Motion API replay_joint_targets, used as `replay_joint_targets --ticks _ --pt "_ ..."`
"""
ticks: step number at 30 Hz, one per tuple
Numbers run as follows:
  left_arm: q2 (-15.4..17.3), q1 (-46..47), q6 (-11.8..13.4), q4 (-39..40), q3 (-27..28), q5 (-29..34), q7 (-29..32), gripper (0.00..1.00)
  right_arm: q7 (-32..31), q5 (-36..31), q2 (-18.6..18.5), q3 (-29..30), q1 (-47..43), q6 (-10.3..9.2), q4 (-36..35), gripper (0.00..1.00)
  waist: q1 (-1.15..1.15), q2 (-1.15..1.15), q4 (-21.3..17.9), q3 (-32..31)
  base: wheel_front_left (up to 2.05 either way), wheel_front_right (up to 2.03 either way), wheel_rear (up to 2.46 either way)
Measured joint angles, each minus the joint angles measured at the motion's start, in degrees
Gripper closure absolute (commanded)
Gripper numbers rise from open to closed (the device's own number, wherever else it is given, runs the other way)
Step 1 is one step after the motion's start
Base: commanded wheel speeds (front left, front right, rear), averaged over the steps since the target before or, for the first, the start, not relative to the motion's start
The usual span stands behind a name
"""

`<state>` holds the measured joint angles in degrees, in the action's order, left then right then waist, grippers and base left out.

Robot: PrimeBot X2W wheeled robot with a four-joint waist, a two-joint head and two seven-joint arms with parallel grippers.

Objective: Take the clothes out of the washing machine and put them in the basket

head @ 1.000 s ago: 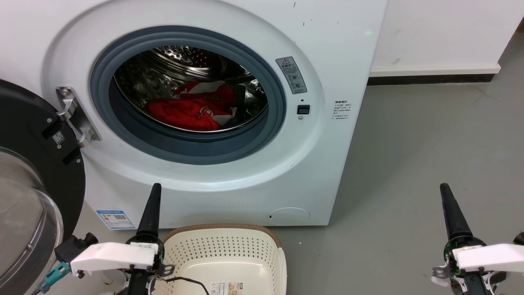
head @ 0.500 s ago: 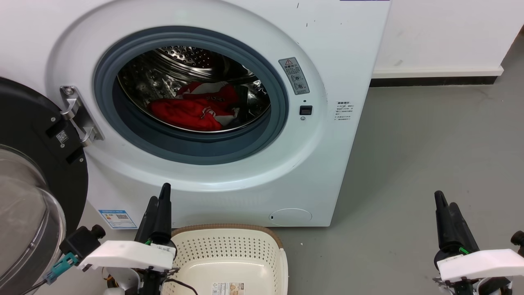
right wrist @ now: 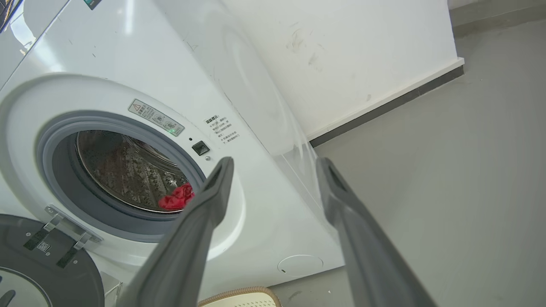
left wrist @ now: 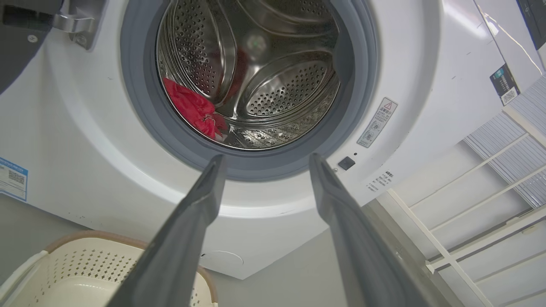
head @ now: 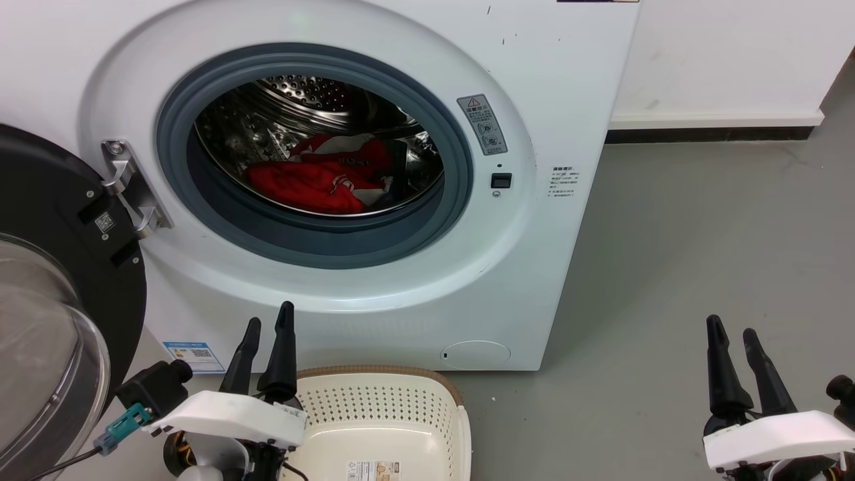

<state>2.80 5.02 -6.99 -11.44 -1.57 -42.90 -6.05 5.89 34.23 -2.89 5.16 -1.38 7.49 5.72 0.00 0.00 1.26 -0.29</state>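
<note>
Left gripper [head: 269,314], right gripper [head: 731,326] still spread; clothes [head: 314,186] crumpled red, white trim.

Wide open at the washer [head: 568,80] porthole, straight in to the clothes [head: 314,187] low in the drum. Blocked leftward by the swung-out door [head: 60,200]; hemmed below by the basket [head: 401,401], just beside the left claw [head: 269,314]. Open floor [head: 701,234] rightward.

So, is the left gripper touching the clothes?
Apart. In the head view the left gripper is low beside the basket, outside the machine, while the clothes lie inside the drum.
</note>
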Motion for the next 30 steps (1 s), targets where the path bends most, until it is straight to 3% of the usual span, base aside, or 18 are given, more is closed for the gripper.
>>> replay_joint_targets --ticks 30 --pt "0.2 1.4 2.0 -1.9 -2.3 22.5 -4.5 0.0 0.1 -20.5 0.0 0.5 -2.2 0.01 -3.8 0.0 0.0 0.0 0.7 -0.2 0.0 0.0 0.0"
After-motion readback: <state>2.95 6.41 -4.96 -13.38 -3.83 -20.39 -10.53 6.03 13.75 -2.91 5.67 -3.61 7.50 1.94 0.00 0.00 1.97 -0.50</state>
